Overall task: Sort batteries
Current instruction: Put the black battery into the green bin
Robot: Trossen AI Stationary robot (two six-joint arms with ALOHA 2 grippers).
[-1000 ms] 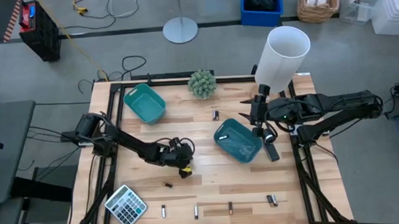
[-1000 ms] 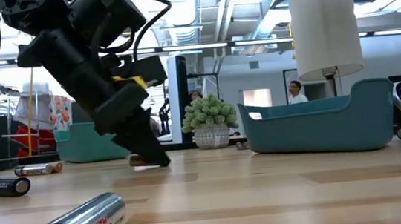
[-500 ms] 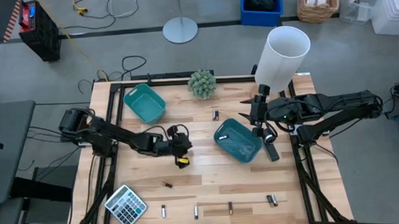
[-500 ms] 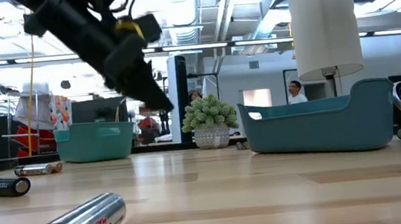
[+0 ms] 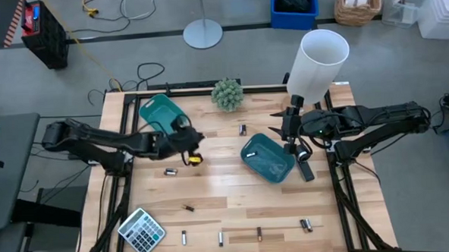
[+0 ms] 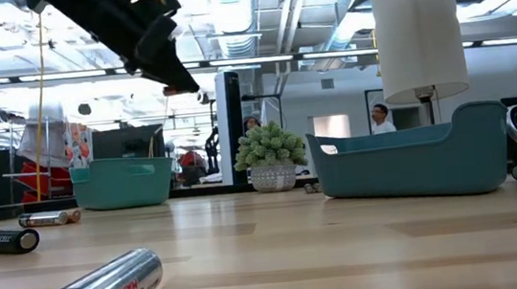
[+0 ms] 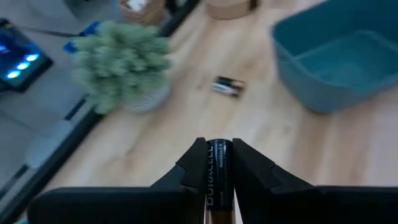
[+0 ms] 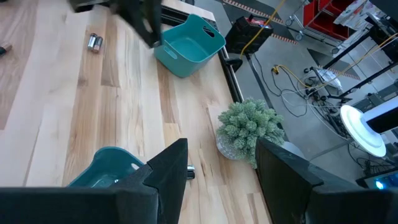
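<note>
My left gripper (image 5: 193, 158) hangs above the table between the far-left teal tray (image 5: 162, 116) and the right teal tray (image 5: 268, 157), shut on a dark Duracell battery (image 7: 219, 167). In the low view it is high over the table (image 6: 174, 74). My right gripper (image 5: 288, 137) waits open at the right tray's far-right side, its fingers half apart (image 8: 221, 180). Loose batteries lie on their sides on the wood: two below the left arm (image 5: 170, 172), two near the plant (image 5: 242, 129), several along the near edge (image 5: 220, 238). My left gripper pinches the Duracell battery between its two fingers (image 7: 194, 163), with the cell lying along them. Its dark end (image 7: 219, 147) shows at the fingertips. The fingers slant down toward the table's right side. The battery is lifted clear of the table.
A grey calculator (image 5: 142, 231) sits at the near-left corner. A potted plant (image 5: 227, 94) stands at the far edge, and a white lamp (image 5: 316, 61) at the far right. A black-and-silver cylinder (image 5: 304, 166) lies right of the right tray. Bare wood shows in the table's middle.
My left gripper has risen from the tabletop with the battery between its fingers. It has swung toward the far-left, closer to the left teal tray. The right arm has kept still.
</note>
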